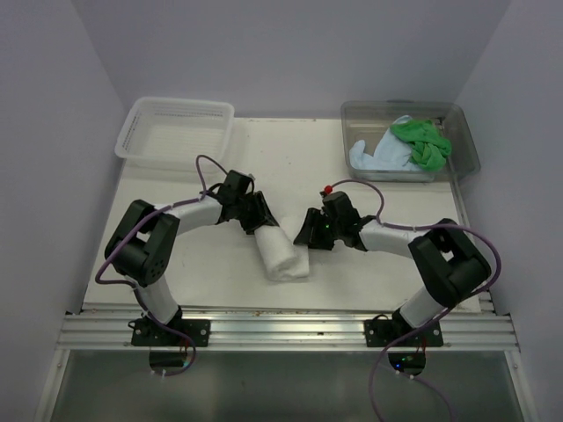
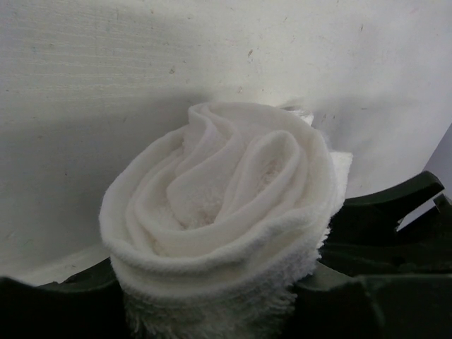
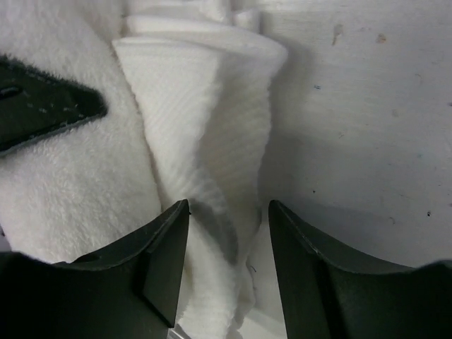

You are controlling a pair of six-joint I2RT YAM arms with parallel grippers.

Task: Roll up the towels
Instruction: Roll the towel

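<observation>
Bearing everything, one table (image 1: pixel 352 189) carries one white lattice basket (image 1: pixel 176 132) and one clear tub (image 1: pixel 464 151) holding one green towel (image 1: pixel 424 142) and one light blue towel (image 1: pixel 378 158). One white towel (image 1: pixel 283 255) lies rolled mid-table; the left gripper (image 1: pixel 262 220) clamps its end, and the right gripper (image 1: pixel 308 233) straddles a fold, jaws apart.

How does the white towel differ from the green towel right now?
The white towel is rolled into a loose cylinder; the green towel is a loose, crumpled heap. The white towel lies on the table; the green towel sits in the clear tub at the far right, against the light blue towel. Both are soft, plain-coloured cloth.
</observation>
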